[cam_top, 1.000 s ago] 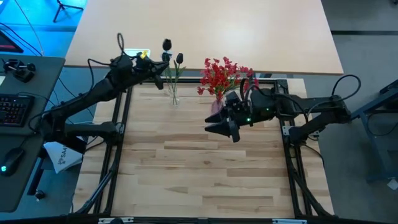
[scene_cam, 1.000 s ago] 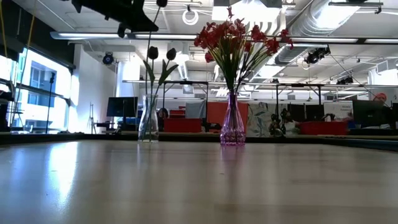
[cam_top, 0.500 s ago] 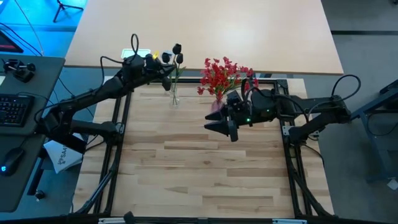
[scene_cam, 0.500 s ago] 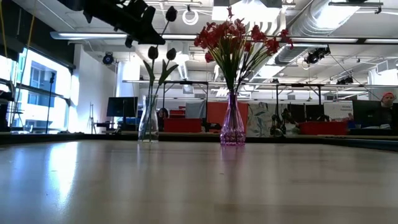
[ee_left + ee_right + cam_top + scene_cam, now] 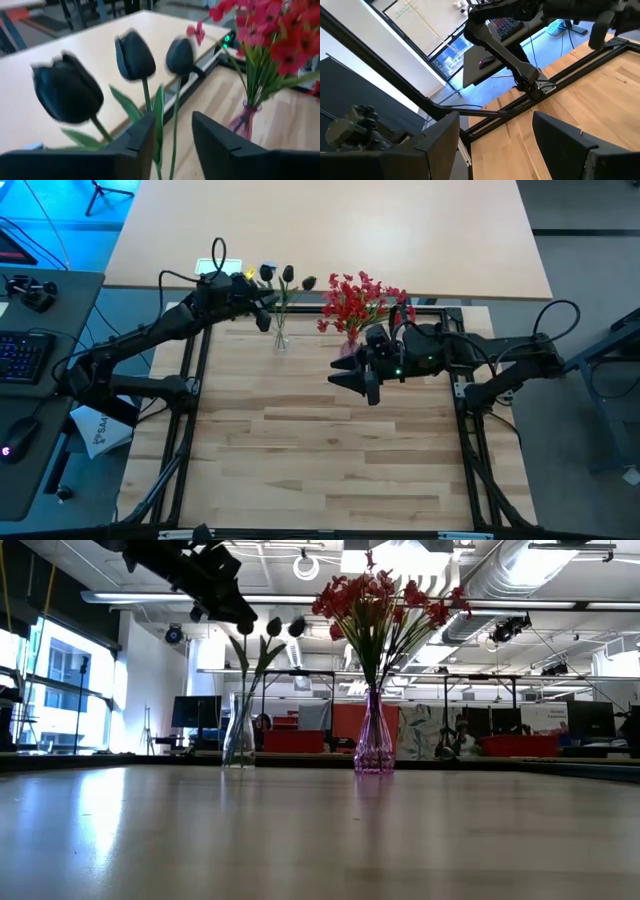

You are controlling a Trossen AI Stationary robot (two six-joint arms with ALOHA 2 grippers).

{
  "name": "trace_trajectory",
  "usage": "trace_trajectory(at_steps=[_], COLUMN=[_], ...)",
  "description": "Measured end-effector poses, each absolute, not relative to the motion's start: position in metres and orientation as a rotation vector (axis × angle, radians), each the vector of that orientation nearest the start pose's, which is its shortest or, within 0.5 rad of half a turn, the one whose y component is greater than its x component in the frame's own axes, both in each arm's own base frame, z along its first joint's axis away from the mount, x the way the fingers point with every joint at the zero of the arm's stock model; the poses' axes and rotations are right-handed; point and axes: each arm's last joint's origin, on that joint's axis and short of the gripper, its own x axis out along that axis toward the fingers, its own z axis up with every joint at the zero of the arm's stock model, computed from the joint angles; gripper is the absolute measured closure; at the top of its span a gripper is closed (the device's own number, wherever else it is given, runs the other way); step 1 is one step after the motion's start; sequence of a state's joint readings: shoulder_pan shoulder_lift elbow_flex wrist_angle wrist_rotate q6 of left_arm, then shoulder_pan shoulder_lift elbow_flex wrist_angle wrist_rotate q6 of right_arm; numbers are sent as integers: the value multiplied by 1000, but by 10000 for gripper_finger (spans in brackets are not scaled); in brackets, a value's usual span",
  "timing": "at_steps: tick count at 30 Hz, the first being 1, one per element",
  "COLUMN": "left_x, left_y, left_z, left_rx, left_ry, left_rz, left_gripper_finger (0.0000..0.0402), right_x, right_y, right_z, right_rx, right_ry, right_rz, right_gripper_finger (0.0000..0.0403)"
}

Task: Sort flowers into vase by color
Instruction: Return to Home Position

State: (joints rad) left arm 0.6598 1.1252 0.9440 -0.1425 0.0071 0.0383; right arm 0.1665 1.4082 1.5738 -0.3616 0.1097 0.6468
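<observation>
Three black tulips (image 5: pixel 288 274) stand in the clear vase (image 5: pixel 280 340) at the table's far edge, left of centre, heads fanned apart and leaning toward the pink vase. The red sprays (image 5: pixel 355 300) are bunched in that pink vase (image 5: pixel 374 745), just beside it to the right. The vases are near each other but not touching. You've got no loose flowers on the boards, so I'd call the colour sort done; only parking the arms is left.

Your left gripper (image 5: pixel 260 308) hangs above the clear vase, right by the tulip heads. Its fingers (image 5: pixel 141 140) are spread with nothing clamped, though stems and a leaf show in the gap between them in the wrist view. It probably sits there because that's the drop point for the stems. Back out carefully: the thin stems and narrow vase look easy to snag or tip.

Your right gripper (image 5: pixel 352 383) hovers in front of the pink vase, pointing toward the table's centre. Its fingers (image 5: pixel 435 145) are wide apart and empty, and it's clear of both vases, so it looks idle.

The table (image 5: pixel 320 450) is pale wood planks inside a black frame (image 5: pixel 190 430). Behind it sits a lighter desk (image 5: pixel 330 230), and off to the left a keyboard (image 5: pixel 25 355). The low view shows an open office: ceiling ducts, strip lights, monitors, and a bright window at the left.
</observation>
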Motion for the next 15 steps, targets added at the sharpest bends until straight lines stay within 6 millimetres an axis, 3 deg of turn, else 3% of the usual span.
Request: trace_trajectory(at_steps=[4,8,15], left_x=[192,178,143], left_y=[148,135,98], left_z=[325,336,359], left_rx=[-97,-129,-219], left_ry=[363,322,213], left_rz=[640,577,352], left_gripper_finger=[248,224,219], right_x=[300,300,299], right_y=[47,49,50], right_z=[445,444,438], right_rx=[617,616,565], right_ry=[205,208,280], right_rz=[-11,-6,6], right_gripper_finger=[156,156,156])
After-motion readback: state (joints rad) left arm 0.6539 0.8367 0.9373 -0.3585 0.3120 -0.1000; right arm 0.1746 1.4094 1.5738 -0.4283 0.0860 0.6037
